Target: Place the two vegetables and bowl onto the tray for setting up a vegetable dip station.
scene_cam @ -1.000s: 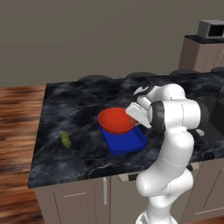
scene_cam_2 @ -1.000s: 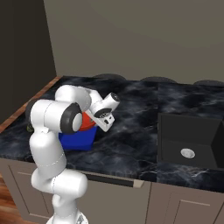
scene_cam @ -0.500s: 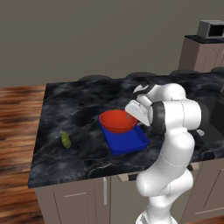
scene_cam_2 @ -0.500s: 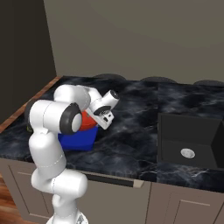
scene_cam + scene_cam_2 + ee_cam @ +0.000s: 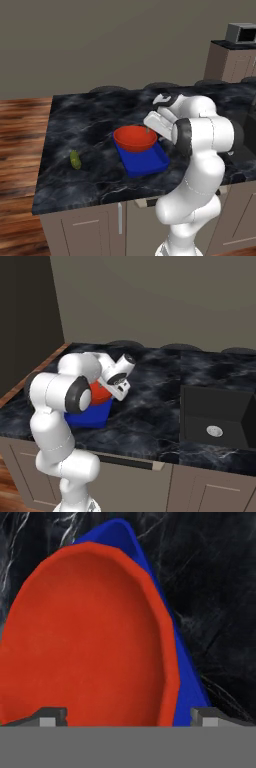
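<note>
Dark marble counter (image 5: pixel 90 125) carries everything. Toward its front edge sits the blue tray (image 5: pixel 147 164), with the red-orange bowl (image 5: pixel 135 138) resting on it. At the bowl's rim the gripper (image 5: pixel 127 717) stands with jaws apart, holding nothing. Near the left edge lies the green pickle (image 5: pixel 75 159).

No text, label, brand, number or sign can be read on anything in these views
</note>
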{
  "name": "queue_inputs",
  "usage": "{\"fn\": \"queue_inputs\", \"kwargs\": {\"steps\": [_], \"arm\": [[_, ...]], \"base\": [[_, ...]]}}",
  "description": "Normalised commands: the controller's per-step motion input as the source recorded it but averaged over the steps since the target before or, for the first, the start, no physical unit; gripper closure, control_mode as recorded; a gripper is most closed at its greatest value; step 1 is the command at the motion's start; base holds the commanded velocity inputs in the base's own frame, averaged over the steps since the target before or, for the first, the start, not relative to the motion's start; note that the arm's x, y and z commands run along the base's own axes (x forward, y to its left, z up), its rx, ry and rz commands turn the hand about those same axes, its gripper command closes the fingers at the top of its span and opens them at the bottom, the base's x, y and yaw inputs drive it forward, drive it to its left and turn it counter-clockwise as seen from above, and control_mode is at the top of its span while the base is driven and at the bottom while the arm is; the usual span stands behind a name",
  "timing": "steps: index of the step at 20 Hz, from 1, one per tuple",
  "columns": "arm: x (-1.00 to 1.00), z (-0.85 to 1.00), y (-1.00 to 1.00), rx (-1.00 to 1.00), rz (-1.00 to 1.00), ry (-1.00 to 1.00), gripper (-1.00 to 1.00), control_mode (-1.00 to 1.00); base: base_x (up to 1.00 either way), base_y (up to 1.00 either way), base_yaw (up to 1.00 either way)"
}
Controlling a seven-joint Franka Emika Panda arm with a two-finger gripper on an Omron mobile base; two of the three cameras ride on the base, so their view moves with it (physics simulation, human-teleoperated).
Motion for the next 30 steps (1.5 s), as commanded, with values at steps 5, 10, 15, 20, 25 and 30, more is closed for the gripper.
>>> {"fn": "queue_inputs", "kwargs": {"steps": [5,10,15,20,25,30], "arm": [[-0.18,0.21,-0.02,-0.05,-0.01,0.0,-1.0,-1.0],[-0.35,0.18,-0.03,-0.05,-0.01,-0.04,-1.0,-1.0],[-0.4,0.19,0.0,-0.08,0.0,-0.1,-1.0,-1.0],[-0.43,0.21,0.0,-0.1,0.0,-0.14,-1.0,-1.0],[-0.36,0.26,0.0,-0.13,0.0,-0.03,-1.0,-1.0],[-0.3,0.28,-0.08,-0.12,0.0,0.0,-1.0,-1.0]], "base": [[0.0,0.0,0.0],[0.0,0.0,0.0],[0.0,0.0,0.0],[0.0,0.0,0.0],[0.0,0.0,0.0],[0.0,0.0,0.0]]}}
